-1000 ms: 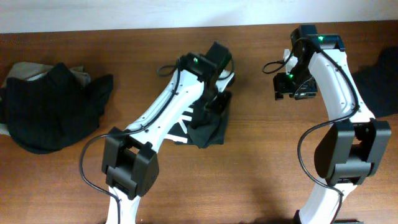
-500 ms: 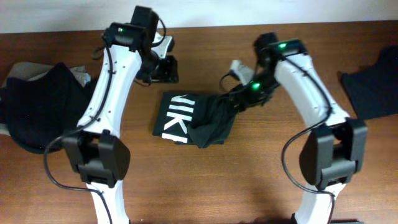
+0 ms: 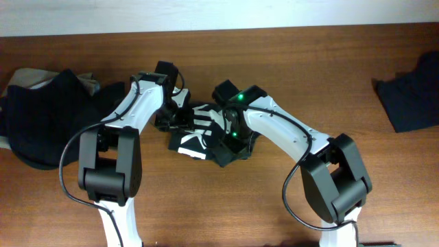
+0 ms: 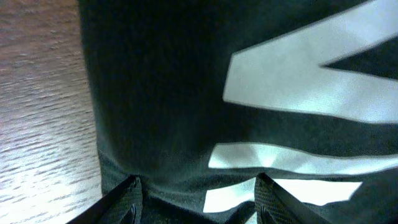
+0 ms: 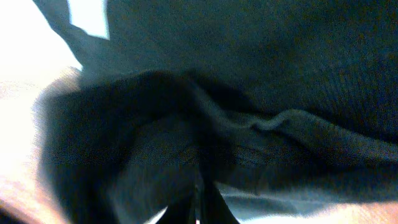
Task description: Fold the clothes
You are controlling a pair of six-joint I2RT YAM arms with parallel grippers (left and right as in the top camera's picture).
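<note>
A dark T-shirt with white block letters [image 3: 193,142] lies folded mid-table. Both grippers are down on it. My left gripper [image 3: 174,118] is at its left edge. In the left wrist view this gripper [image 4: 200,200] is open, its two fingertips [image 4: 129,198] set apart on the lettered fabric [image 4: 186,93]. My right gripper [image 3: 230,136] is over the shirt's bunched right part. The right wrist view shows it [image 5: 202,208] shut against a dark crumpled fold [image 5: 186,118]. Whether any cloth is pinched between its fingers I cannot tell.
A heap of dark clothes [image 3: 51,127] with a beige piece [image 3: 88,83] sits at the far left. Another dark garment [image 3: 411,96] lies at the right edge. Bare brown table [image 3: 288,62] runs behind and in front of the shirt.
The left arm swung from the back left down onto the shirt's left edge and opened wider. The right arm moved left onto the shirt's bunched part and its gripper shut.
</note>
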